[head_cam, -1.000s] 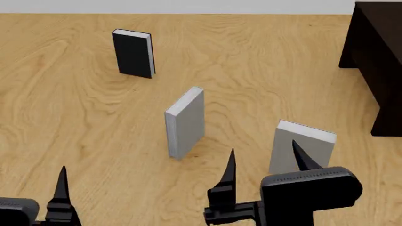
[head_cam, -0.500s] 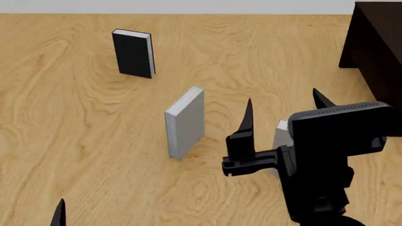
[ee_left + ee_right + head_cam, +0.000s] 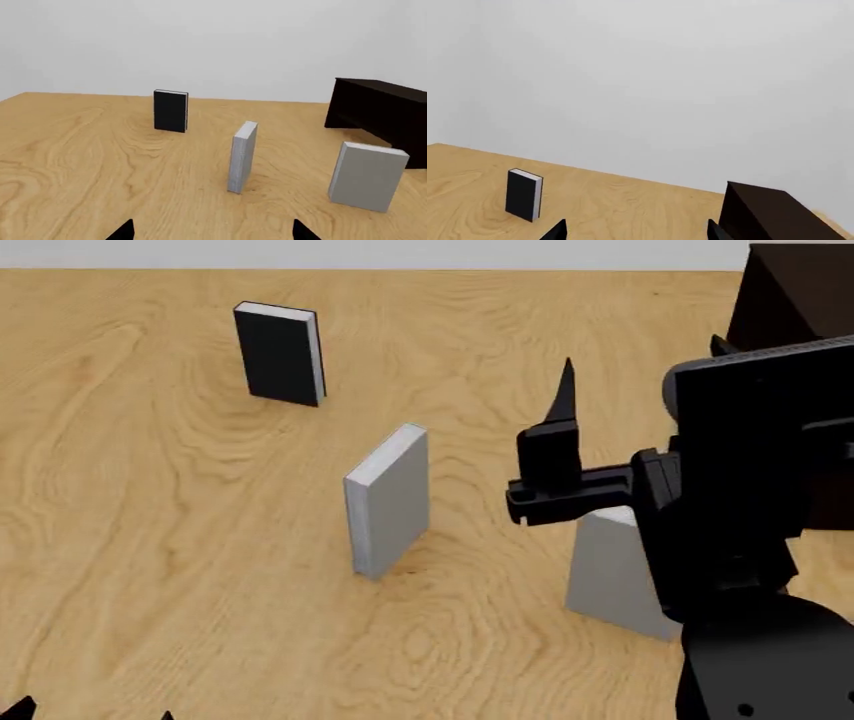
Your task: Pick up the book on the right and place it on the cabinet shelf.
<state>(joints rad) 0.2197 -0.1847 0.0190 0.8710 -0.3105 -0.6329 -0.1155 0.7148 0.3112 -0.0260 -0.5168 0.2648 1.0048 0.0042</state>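
Observation:
The book (image 3: pixel 603 575) on the right is light grey and stands upright on the wooden floor, partly hidden behind my right arm; it shows whole in the left wrist view (image 3: pixel 367 175). My right gripper (image 3: pixel 643 355) hangs open and empty well above it, fingers pointing toward the cabinet shelf (image 3: pixel 781 300), a dark, nearly black piece at the far right. The right wrist view looks over the book, showing its gripper (image 3: pixel 637 232) open and the cabinet shelf (image 3: pixel 767 212). My left gripper (image 3: pixel 213 232) is open and empty, low at the near left (image 3: pixel 91 712).
Another grey book (image 3: pixel 387 500) stands upright mid-floor, left of the right one, also in the left wrist view (image 3: pixel 242 157). A black-covered book (image 3: pixel 278 352) stands further back left. The cabinet shelf (image 3: pixel 380 112) stands behind the right book. A pale wall lies beyond.
My right arm has risen and swung away to the right, from in front of the right book to above it. The left gripper has sunk toward the view's bottom edge.

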